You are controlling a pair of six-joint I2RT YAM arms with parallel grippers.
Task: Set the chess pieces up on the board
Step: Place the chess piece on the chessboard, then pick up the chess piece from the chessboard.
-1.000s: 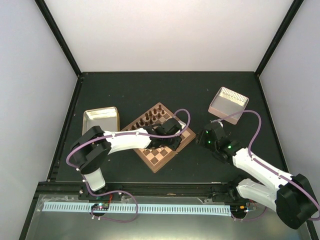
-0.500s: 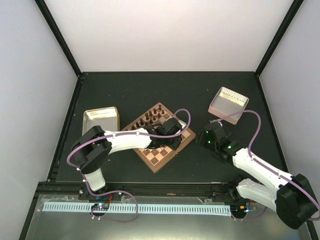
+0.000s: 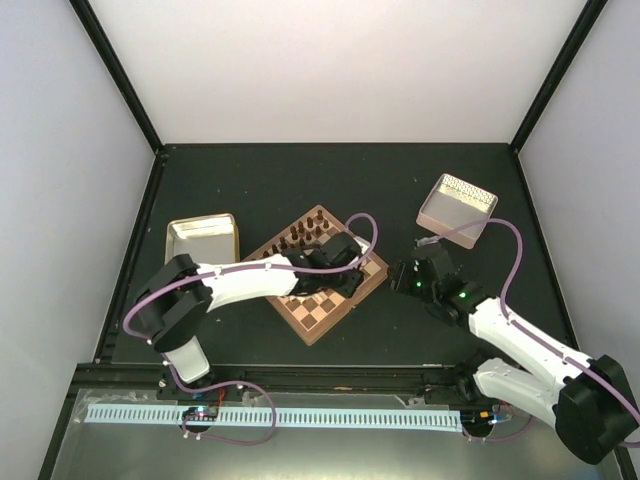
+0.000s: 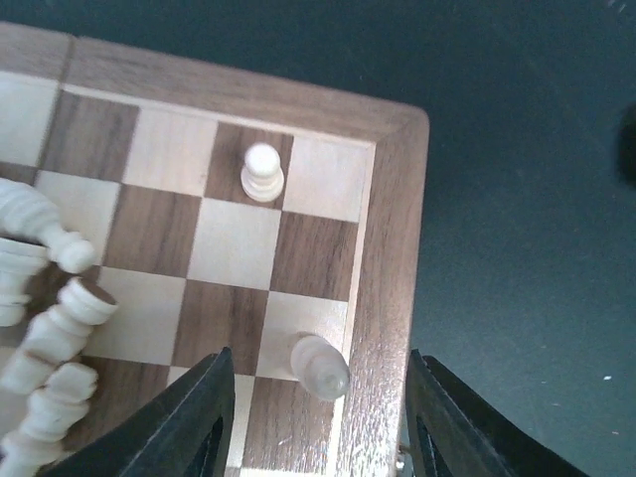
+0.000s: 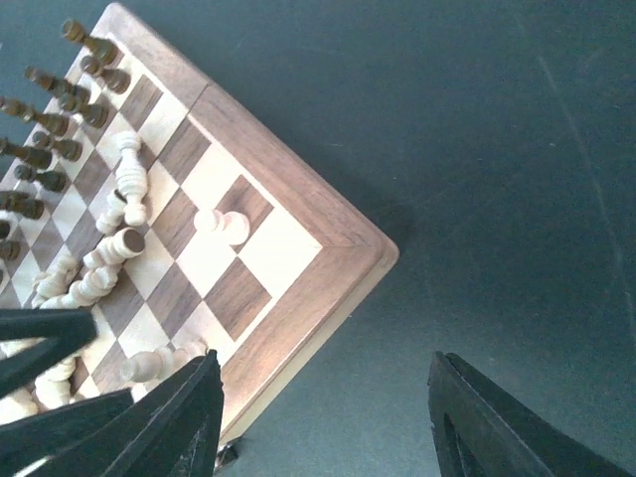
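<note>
dark tabletop (image 3: 250, 180) bears a metal tray (image 3: 202, 240) and a pinkish bin (image 3: 457, 205), contents unclear. on the board (image 4: 388, 248) a pale chess piece (image 4: 320, 368) stands between the left gripper's (image 4: 315, 358) parted fingers, touching neither; the right gripper (image 5: 323, 360) gapes wide off the board's corner.

Dark matte table (image 3: 300, 180); 3 items lie directly on it. The board (image 3: 318, 336), checkered wood with a brown rim, sits near the middle, turned so 1 corner points toward the arm bases. The shallow metal tray (image 3: 205, 240) lies flat just beside the board's left corner. The pinkish bin (image 3: 436, 222) sits to the right and farther back, apart from the board.
</note>
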